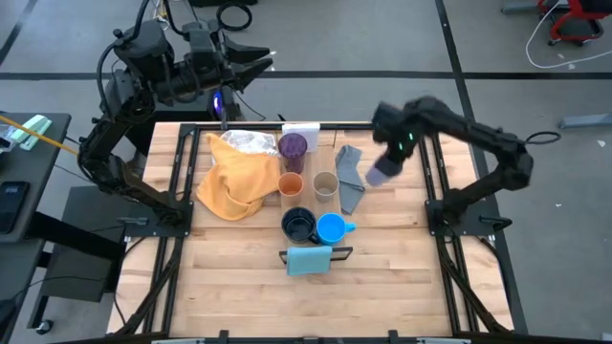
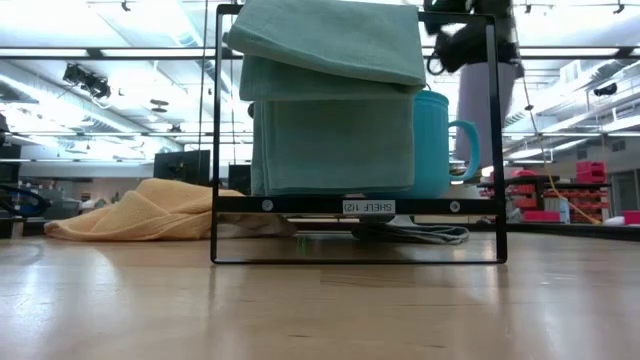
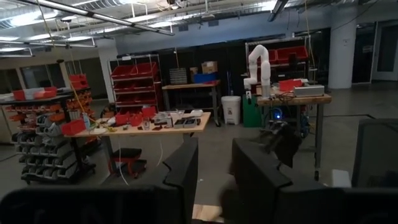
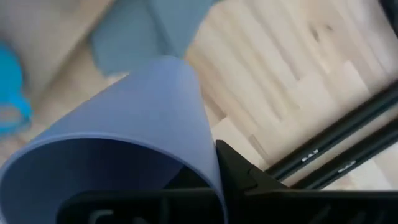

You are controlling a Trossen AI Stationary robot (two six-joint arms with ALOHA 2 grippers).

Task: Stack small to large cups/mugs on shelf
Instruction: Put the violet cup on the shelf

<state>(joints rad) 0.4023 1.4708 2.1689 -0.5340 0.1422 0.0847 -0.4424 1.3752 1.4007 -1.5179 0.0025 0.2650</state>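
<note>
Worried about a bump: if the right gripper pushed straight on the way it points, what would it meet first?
Probably the bare table just right of the grey cloth, beyond the lavender cup that the right gripper holds; depth is unclear.

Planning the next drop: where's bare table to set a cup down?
Free: wood in front of the bright blue mug and teal cloth rack, toward the near edge; also the strip right of the grey cloth, under the right claw holding the lavender cup. Crowded: the middle cluster beside the yellow cloth.

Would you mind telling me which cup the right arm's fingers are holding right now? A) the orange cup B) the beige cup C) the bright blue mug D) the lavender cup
D: the lavender cup fills the right wrist view, pinched at its rim by the fingers; the others sit on the table.
</note>
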